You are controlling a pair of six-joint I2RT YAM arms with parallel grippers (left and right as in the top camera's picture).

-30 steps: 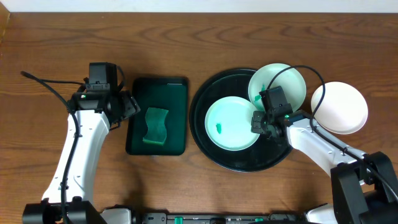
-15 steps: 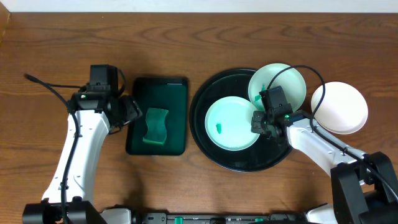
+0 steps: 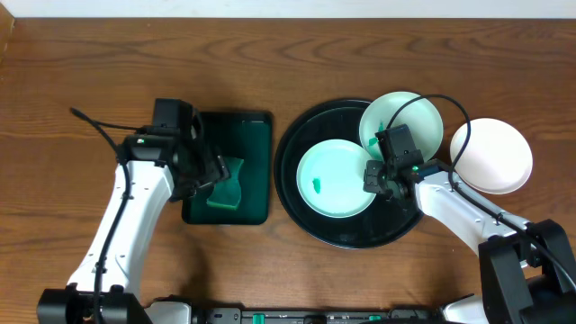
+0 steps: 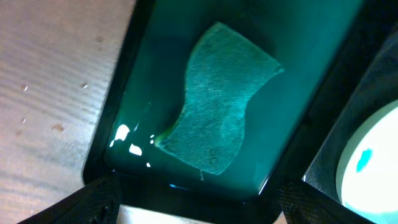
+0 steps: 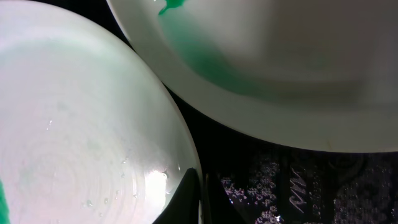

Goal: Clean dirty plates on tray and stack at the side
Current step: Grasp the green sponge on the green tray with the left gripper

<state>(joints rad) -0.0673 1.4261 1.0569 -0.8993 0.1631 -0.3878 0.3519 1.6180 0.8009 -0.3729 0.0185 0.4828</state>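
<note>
Overhead view: the black tray [image 3: 290, 200] sits right of centre on the table [image 3: 90, 63]. A mint plate [image 3: 335, 177] with a small green smudge [image 3: 317, 185] lies inside it. A second plate [image 3: 409, 112] rests on the tray's upper right rim, tilted. A white plate [image 3: 490, 155] lies on the wood just right of the tray, clear of it. The right gripper [image 3: 373, 177] is at the mint plate's right edge. The left gripper [image 3: 209, 168] hangs over the left side of a green tray [image 3: 247, 135], beside a wavy green sponge [image 3: 225, 184] lying in it.

Left wrist view: the sponge [image 4: 217, 106] lies flat in the middle of the green tray [image 4: 161, 56], with wet glints at the tray's lower left. The left gripper [image 4: 199, 202] has its fingers [image 4: 99, 196] wide apart in the two bottom corners of the frame, above the sponge and not touching it. At the right edge, the mint plate [image 4: 376, 143] shows in the black tray [image 4: 320, 171].

Right wrist view: the mint plate [image 5: 81, 143] fills the lower left, wet with droplets. The second plate [image 5: 280, 74] spans the top and carries a green stain. The black tray [image 5: 280, 180] shows between them. At the bottom centre, the right gripper [image 5: 202, 199] has its dark fingertips [image 5: 183, 202] drawn close together, pinching the mint plate's rim.
</note>
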